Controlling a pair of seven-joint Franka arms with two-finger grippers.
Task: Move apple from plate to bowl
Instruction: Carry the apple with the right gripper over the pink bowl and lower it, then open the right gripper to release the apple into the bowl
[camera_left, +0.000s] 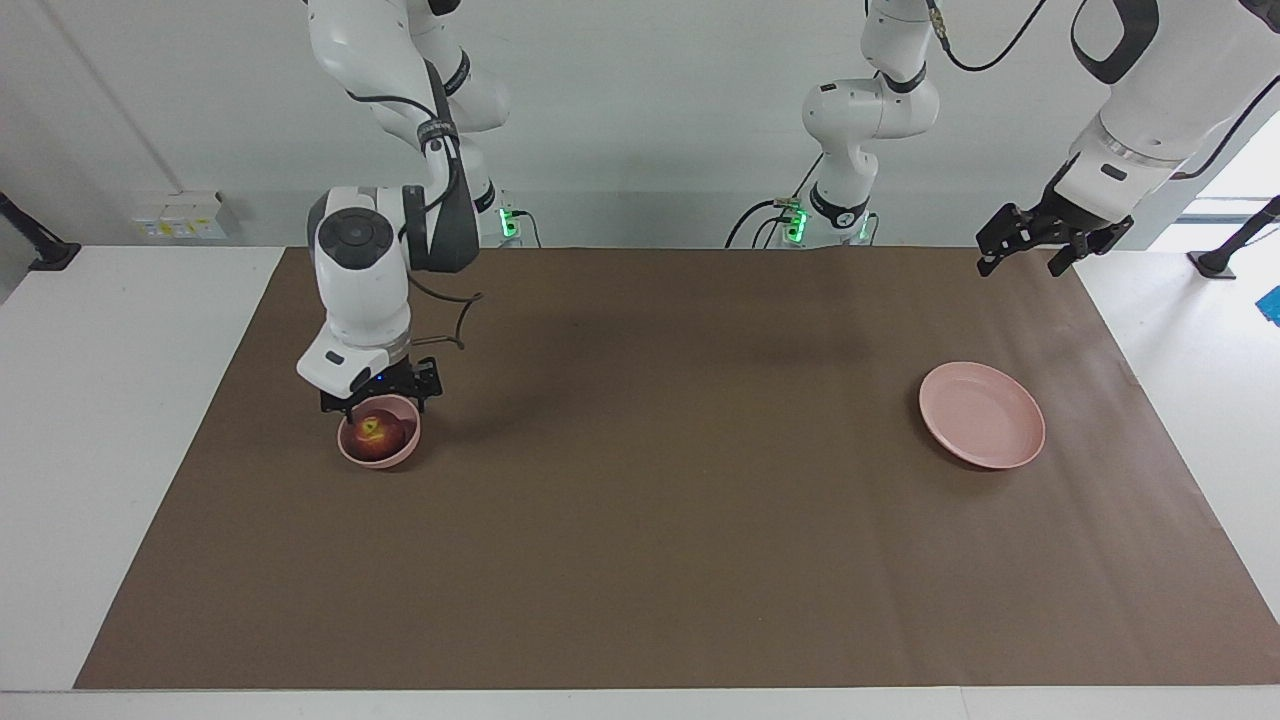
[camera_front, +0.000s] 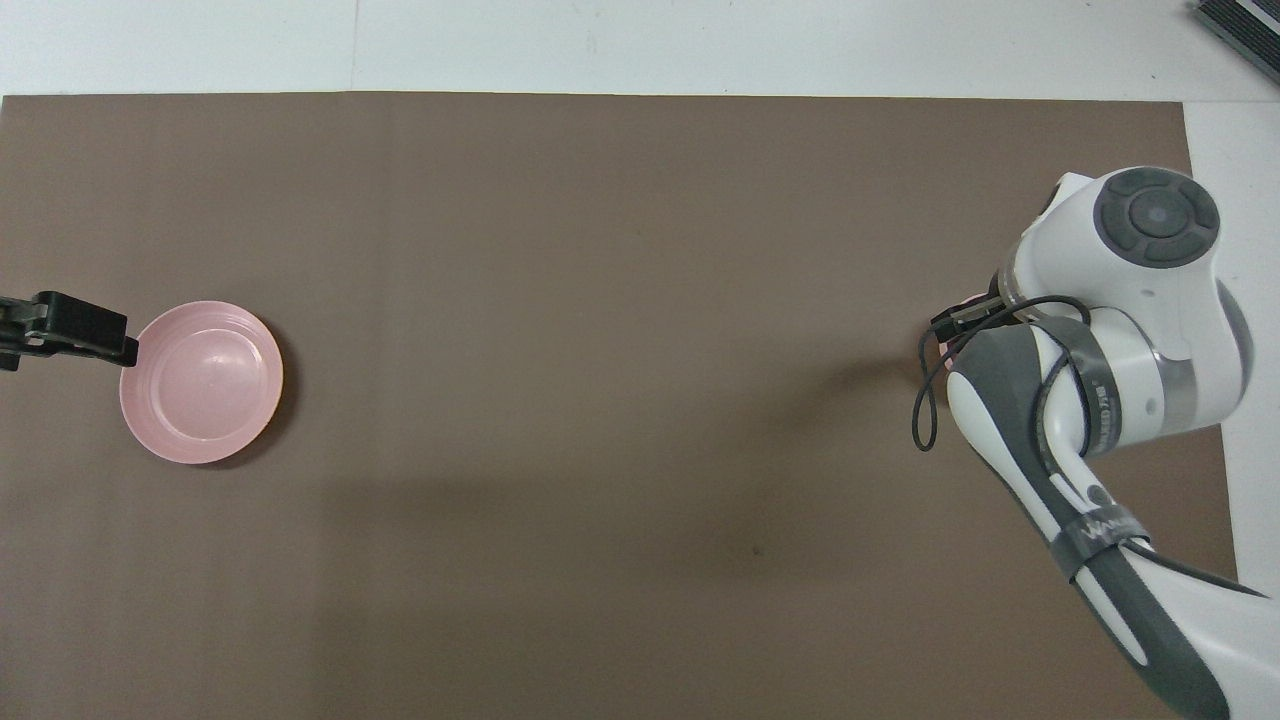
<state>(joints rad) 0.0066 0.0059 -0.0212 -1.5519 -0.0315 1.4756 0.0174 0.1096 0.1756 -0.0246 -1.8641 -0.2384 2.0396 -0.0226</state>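
Observation:
The dark red apple (camera_left: 375, 435), yellowish around its stem, lies in the small deep pink bowl (camera_left: 378, 447) toward the right arm's end of the table. My right gripper (camera_left: 380, 400) hangs open just above the bowl's rim, clear of the apple. In the overhead view the right arm hides the bowl and apple. The wide pink plate (camera_left: 982, 415) (camera_front: 200, 382) sits bare toward the left arm's end. My left gripper (camera_left: 1022, 262) waits open in the air over the mat's edge, beside the plate.
A brown mat (camera_left: 660, 520) covers most of the white table (camera_left: 110, 400). Nothing else stands on it between the bowl and the plate.

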